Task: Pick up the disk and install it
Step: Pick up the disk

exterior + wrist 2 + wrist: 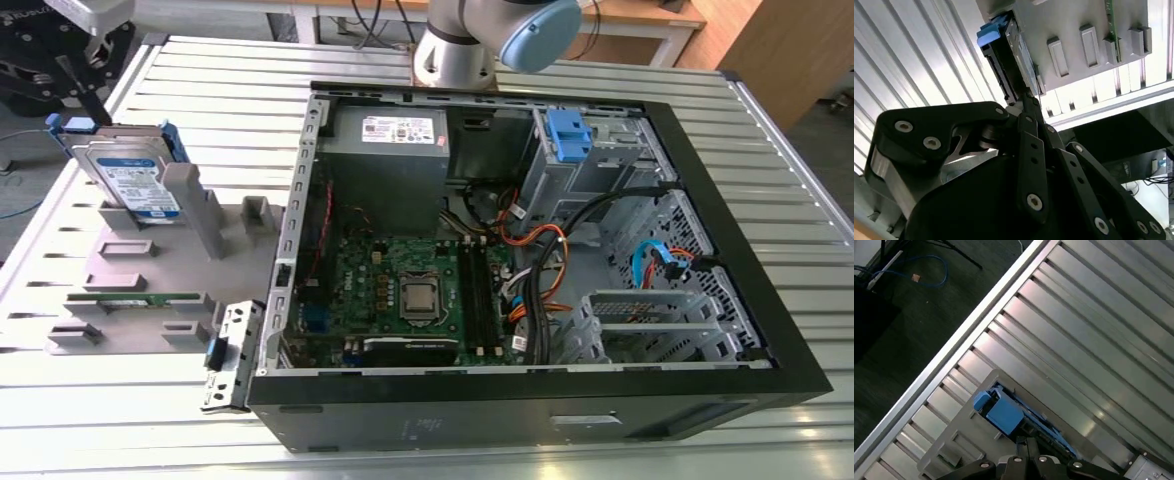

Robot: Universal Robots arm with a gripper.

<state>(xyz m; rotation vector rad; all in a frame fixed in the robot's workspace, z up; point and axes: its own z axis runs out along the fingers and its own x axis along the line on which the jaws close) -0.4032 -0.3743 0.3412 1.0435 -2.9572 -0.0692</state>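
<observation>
Upright disk (134,185) in grey stand (134,272), just under pincer (83,110)

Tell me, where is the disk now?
The disk stands on edge in the grey fixture on the exterior view's left, beside the open computer case, with the end effector at its top edge.

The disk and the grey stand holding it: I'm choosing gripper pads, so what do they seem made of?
The disk body looks like bare silver metal with a dull sheen, under a white-and-blue label. Its carrier looks like matte moulded blue plastic. The stand looks like matte grey plastic, uniform in colour, though painted metal cannot be excluded.
</observation>
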